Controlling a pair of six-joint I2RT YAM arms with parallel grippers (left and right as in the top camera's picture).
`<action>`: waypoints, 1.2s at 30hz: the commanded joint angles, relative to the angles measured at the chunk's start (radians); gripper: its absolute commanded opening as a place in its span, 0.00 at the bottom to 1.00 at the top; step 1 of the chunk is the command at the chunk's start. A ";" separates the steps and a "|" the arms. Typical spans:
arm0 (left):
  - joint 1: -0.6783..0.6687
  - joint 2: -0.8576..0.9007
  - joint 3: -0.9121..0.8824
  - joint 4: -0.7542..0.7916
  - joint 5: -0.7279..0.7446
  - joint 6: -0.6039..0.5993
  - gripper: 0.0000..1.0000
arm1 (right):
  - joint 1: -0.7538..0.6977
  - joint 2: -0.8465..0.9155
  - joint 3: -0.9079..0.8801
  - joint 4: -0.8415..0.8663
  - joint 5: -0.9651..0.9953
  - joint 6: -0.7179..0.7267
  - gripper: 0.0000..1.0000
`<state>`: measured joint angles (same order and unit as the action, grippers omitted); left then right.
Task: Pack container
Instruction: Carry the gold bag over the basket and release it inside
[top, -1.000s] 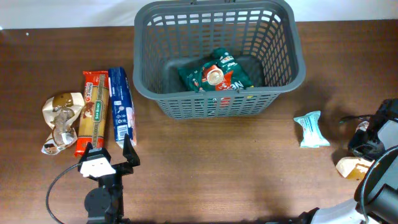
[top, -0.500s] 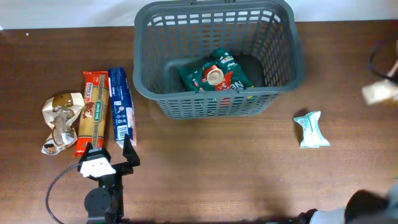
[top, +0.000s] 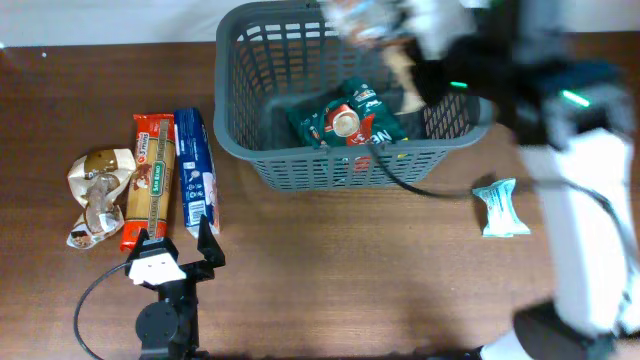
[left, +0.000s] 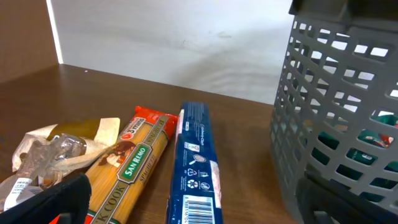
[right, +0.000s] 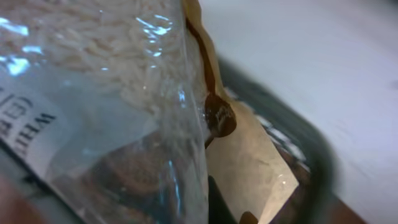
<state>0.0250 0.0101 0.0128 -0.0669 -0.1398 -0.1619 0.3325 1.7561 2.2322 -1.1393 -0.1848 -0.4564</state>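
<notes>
The dark grey slotted container stands at the back middle, with a green snack packet inside. My right gripper is blurred above the container's far rim and is shut on a packet of rice with a clear window and tan paper; the packet fills the right wrist view. My left gripper is open and empty at the front left, just short of a blue packet. The container wall also shows in the left wrist view.
Left of the container lie the blue packet, a red-and-yellow spaghetti packet and a crumpled tan bag, side by side. A light blue packet lies to the right of the container. The right arm stretches across the right side.
The right arm has swung from the table's far right edge up and left over the container, carrying the rice packet. The left arm has not moved.
</notes>
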 joint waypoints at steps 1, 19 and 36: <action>-0.005 -0.005 -0.004 -0.001 -0.007 0.002 0.99 | 0.022 0.154 0.003 0.030 0.036 -0.113 0.04; -0.005 -0.005 -0.004 -0.001 -0.007 0.002 0.99 | 0.012 0.314 0.287 -0.163 0.297 0.154 0.64; -0.005 -0.005 -0.004 -0.001 -0.007 0.002 0.99 | -0.766 -0.165 -0.745 0.114 0.066 0.236 0.75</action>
<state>0.0250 0.0101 0.0128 -0.0673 -0.1398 -0.1619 -0.4244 1.5349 1.6142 -1.0447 -0.0250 -0.2344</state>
